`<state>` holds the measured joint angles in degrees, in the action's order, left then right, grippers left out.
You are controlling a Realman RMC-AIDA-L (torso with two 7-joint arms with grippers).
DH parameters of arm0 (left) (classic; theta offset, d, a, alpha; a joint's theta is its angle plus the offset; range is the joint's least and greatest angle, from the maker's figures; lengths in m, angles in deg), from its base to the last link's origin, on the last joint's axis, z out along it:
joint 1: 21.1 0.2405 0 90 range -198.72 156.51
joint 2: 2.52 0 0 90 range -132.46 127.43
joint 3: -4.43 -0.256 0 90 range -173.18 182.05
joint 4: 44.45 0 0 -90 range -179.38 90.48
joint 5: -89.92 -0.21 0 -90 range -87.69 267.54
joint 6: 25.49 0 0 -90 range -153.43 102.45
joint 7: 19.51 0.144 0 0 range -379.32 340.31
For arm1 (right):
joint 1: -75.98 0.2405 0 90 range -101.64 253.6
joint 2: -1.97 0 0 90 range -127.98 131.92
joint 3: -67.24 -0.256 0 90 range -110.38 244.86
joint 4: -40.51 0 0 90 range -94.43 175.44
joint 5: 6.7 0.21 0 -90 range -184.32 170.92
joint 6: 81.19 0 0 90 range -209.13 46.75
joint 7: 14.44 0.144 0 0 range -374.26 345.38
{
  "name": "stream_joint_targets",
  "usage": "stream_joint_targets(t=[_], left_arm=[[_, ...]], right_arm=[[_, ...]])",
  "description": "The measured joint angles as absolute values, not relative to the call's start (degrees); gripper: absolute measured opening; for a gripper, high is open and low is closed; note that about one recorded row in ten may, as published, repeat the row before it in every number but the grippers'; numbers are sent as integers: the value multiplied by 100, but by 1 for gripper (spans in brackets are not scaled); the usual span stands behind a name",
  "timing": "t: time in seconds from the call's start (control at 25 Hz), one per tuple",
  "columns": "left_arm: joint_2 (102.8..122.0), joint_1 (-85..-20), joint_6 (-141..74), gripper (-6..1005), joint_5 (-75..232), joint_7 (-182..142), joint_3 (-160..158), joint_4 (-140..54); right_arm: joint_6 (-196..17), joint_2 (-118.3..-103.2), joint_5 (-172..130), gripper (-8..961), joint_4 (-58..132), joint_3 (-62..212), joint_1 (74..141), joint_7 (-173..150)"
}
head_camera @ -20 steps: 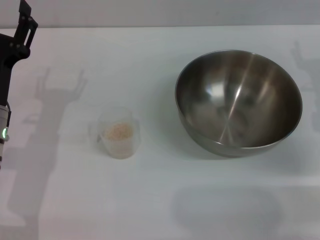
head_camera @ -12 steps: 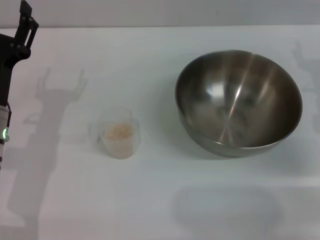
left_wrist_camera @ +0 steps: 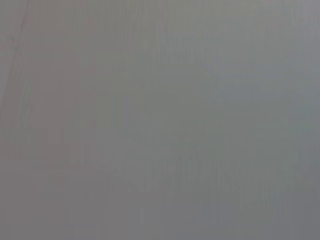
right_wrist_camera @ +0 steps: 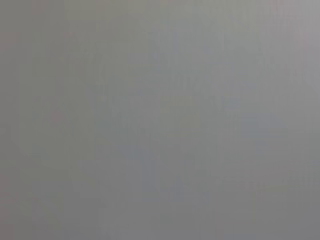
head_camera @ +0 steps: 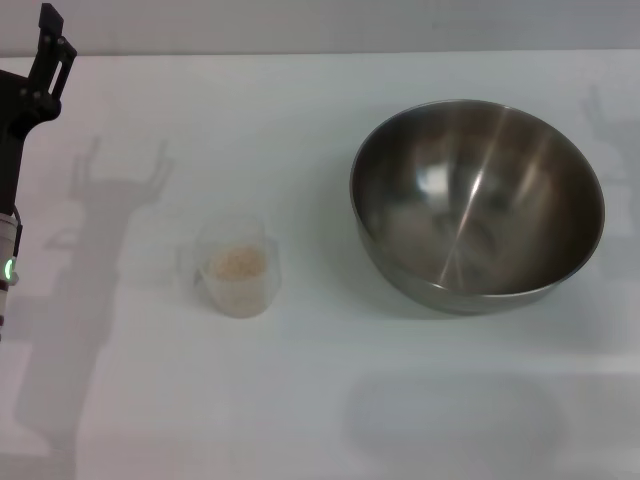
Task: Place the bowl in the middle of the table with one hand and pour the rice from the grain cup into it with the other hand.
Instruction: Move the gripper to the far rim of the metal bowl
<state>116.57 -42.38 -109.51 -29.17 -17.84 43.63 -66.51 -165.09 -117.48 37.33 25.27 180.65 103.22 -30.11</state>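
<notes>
Head view. The white table (head_camera: 320, 400) fills nearly the whole field; its far edge runs straight across the top, with a plain grey wall (head_camera: 350, 22) behind it.

The bowl (head_camera: 477, 205), steel and upright, sits on the right half of the table, nearer the far edge than the near one. Its right rim comes close to the right border of the view, and a narrow strip of bare table shows beyond it. The inside is shiny and holds nothing.

The grain cup (head_camera: 236, 268), clear plastic and upright, stands left of centre, well apart from the bowl, with an open band of bare table between the two. The rice (head_camera: 238, 264) lies as a pale heap inside the cup, below its rim.

The left gripper (head_camera: 50, 45) is at the far left corner, raised above the table on a black wrist that runs down the left border. It is well apart from the cup and touches nothing. Its thin fingers point toward the far edge; they are spread wide apart. Its forked shadow (head_camera: 120, 175) falls on the table between arm and cup.

The near half of the table is bare, with a faint broad shadow (head_camera: 450, 420) in front of the bowl.

The right gripper is out of view. Both wrist views show only a featureless grey field.
</notes>
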Motion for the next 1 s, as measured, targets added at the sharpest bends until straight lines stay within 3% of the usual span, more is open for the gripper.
stream_joint_targets(t=[0.32,0.52,0.76,1.0], left_arm=[[11657,-4226,-10952,874,-2916,-1784,4360,-6661],[11657,-4228,-10951,873,-2917,-1784,4357,-6653],[11658,-4229,-10951,873,-2908,-1784,4354,-6624],[11658,-4229,-10951,872,-2891,-1784,4354,-6609]], right_arm=[[-15186,-11715,3270,816,1463,18047,10106,-2596],[-13669,-11699,2857,816,-2,17889,9620,-2503],[-9532,-11733,2387,816,-2945,16864,8749,-2498],[-6216,-11699,2410,815,-4411,15992,8863,-2549]])
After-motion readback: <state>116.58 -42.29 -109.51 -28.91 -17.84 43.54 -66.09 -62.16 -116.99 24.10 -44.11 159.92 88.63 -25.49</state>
